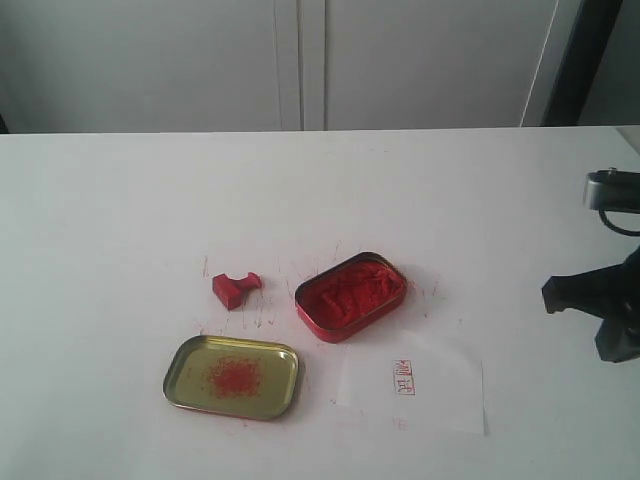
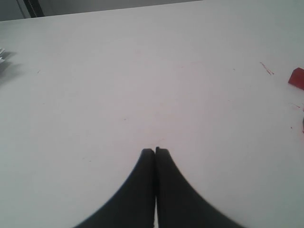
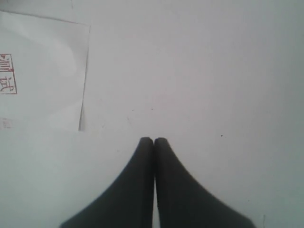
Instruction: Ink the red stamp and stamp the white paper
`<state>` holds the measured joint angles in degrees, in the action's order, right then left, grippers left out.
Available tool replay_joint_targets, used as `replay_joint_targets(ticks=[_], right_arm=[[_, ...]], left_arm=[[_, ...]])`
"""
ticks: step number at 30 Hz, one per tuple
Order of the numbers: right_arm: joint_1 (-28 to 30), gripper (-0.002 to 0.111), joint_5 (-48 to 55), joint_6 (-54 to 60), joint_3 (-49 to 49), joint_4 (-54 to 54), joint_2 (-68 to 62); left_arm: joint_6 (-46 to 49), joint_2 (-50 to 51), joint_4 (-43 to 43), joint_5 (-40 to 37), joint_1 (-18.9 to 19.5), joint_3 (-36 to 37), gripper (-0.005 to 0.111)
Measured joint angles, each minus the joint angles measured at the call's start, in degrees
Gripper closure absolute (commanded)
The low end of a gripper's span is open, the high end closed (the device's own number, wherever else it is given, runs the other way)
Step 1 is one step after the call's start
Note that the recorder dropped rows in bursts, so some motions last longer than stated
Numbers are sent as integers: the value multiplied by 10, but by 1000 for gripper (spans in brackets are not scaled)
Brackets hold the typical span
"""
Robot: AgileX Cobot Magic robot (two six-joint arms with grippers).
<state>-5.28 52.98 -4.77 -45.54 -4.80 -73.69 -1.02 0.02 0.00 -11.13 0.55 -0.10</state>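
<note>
Your left jaws are pressed together with nothing between them, above bare surface. The red stamp shows only as a corner at the edge of the left wrist view, well apart from the tips. In the exterior view the stamp lies on its side, just left of the open red ink tin and behind the gold lid, touching neither.

Your right jaws are also closed on nothing. The white paper lies flat near them, off to one side, and its closest corner is clear of the tips. It already carries a red imprint. In the exterior view the paper sits in front of the tin and right of the lid, with your right arm at the right edge.
</note>
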Motion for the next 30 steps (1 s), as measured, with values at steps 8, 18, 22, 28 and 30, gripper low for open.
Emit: replay_joint_targets(ticks=[8, 18, 22, 28, 30], right_arm=[[0, 108, -8, 0, 48, 5, 103], [0, 108, -43, 0, 120, 6, 272], [0, 108, -54, 0, 142, 6, 325], [0, 108, -115, 0, 177, 15, 369], [0, 108, -139, 0, 188, 16, 373]], left_arm=[[0, 0, 0, 0, 0, 0, 107], [0, 0, 0, 0, 0, 0, 107], [0, 0, 0, 0, 0, 0, 107], [0, 0, 0, 0, 0, 0, 107], [0, 0, 0, 0, 0, 0, 107]])
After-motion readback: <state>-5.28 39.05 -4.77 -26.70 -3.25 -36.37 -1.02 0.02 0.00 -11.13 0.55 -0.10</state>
